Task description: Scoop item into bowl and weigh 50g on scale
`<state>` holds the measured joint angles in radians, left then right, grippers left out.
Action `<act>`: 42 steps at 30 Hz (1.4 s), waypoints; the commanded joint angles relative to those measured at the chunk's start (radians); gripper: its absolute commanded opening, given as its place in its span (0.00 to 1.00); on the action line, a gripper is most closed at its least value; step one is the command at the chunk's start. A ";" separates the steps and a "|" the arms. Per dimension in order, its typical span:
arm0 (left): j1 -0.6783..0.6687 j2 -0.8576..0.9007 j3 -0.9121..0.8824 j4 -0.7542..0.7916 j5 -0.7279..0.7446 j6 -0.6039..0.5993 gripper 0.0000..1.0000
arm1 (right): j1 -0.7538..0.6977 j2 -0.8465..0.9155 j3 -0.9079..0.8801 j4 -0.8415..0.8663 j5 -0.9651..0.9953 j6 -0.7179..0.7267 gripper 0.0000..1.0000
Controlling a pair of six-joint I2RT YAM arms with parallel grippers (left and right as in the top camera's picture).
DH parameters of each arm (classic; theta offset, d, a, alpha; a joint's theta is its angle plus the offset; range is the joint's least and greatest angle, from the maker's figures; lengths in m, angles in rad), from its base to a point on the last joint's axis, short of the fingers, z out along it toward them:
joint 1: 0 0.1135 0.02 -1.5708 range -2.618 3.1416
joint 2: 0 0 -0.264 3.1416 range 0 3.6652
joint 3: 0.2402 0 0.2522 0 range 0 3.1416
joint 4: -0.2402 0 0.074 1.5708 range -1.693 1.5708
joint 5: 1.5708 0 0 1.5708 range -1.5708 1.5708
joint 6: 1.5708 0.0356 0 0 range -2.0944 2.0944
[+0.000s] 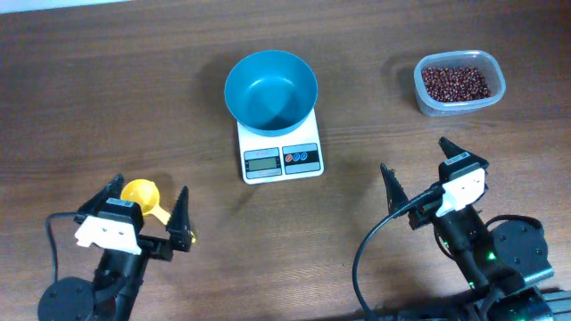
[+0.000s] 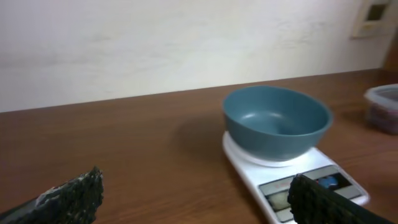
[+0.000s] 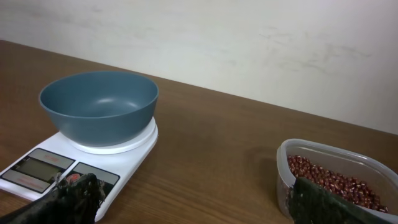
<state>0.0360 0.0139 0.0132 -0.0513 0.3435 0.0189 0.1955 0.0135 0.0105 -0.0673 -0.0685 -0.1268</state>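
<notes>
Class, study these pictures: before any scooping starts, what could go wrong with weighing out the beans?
The bowl overhangs the small scale, so a nudge could tip it. The scoop lies far left, the beans in the tub far right; that long carry might spill some.

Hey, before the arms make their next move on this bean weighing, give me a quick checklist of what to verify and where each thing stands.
1. Bowl sits on the scale: ok.
2. Bowl is empty before scooping: ok.
3. Scale display reads zero: cannot tell, digits too small.
4. Beans ready in the uncovered clear tub: ok.
5. Yellow scoop gripped: not ok; it lies on the table at the open left gripper, ungripped.
6. Right gripper open and holding nothing: ok.
</notes>
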 commanded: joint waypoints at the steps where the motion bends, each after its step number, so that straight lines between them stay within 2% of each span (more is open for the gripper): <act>1: 0.006 -0.009 -0.003 -0.003 0.065 -0.119 0.99 | 0.006 -0.010 -0.005 -0.005 0.002 0.011 0.99; 3: 0.006 -0.009 -0.003 -0.003 0.071 -0.162 0.99 | 0.006 -0.010 -0.005 -0.005 0.002 0.011 0.99; 10: 0.006 -0.009 0.034 -0.043 0.222 -0.165 0.99 | 0.006 -0.010 -0.005 -0.005 0.002 0.011 0.99; 19: 0.006 -0.009 0.272 -0.393 0.225 -0.164 0.99 | 0.006 -0.010 -0.005 -0.005 0.002 0.011 0.99; 24: 0.006 -0.009 0.388 -0.567 0.331 -0.164 0.99 | 0.006 -0.010 -0.005 -0.005 0.002 0.011 0.99; 33: 0.006 -0.008 0.406 -0.599 0.508 -0.164 0.99 | 0.006 -0.010 -0.005 -0.005 0.002 0.011 0.99; 42: 0.006 -0.008 0.406 -0.825 0.525 -0.164 0.99 | 0.006 -0.010 -0.005 -0.005 0.002 0.011 0.99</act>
<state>0.0360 0.0109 0.4049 -0.8272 0.8387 -0.1402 0.1955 0.0139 0.0105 -0.0673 -0.0685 -0.1265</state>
